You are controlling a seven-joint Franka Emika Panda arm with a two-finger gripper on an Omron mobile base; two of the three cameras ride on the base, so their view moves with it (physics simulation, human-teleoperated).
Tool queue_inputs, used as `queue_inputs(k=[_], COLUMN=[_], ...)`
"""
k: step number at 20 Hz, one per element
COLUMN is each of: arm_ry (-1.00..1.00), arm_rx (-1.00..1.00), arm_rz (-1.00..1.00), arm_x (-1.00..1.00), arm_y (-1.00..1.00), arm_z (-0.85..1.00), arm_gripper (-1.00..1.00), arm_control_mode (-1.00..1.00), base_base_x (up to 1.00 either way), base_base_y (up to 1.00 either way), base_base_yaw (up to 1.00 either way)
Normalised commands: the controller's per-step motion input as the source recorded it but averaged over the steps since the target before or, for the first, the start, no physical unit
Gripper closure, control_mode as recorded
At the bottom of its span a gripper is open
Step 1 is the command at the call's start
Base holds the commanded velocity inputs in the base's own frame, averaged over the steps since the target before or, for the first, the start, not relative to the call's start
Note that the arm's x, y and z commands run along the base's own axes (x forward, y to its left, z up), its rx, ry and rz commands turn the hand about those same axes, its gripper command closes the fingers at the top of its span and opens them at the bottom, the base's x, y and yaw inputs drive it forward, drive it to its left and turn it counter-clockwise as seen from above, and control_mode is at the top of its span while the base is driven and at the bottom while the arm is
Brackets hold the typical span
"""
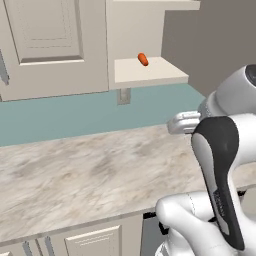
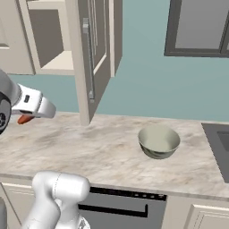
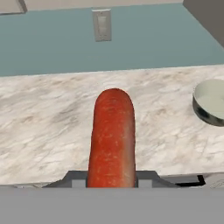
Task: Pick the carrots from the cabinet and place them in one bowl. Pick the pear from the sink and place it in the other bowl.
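Gripper (image 3: 112, 181) clamped on one carrot (image 3: 112, 138), above the marble counter (image 3: 48, 127). Second carrot (image 1: 143, 59) lying on the cabinet's pale shelf (image 1: 150, 72). Cream-interior bowl (image 2: 159, 141) standing on the counter, well apart to the right.

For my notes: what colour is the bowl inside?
Pale cream inside the bowl, best in the right base view.

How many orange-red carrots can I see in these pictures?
2. One orange-red tapered carrot is held in the gripper above the marble counter; the other lies on the pale cabinet shelf.
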Motion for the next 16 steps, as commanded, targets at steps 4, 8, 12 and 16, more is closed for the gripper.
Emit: queue_inputs(k=[4, 8, 12, 16], arm_ry=[0.10, 0.08, 0.01, 0.00], arm_rx=[0.00, 0.00, 0.00, 0.00], arm_rz=[-0.07, -0.01, 0.00, 0.00], arm_x=[-0.59, -0.19, -0.05, -0.01], arm_y=[-0.21, -0.11, 0.00, 0.00], arm_z=[-0.30, -0.09, 0.00, -0.02], arm_gripper=[1.00, 1.00, 1.00, 1.00], arm_control_mode=[-1.00, -1.00, -1.00, -1.00], base_base_x=[0.00, 0.00, 0.00, 0.00], base_base_y=[0.00, 0.00, 0.00, 0.00], base_base_yaw=[0.00, 0.00, 0.00, 0.00])
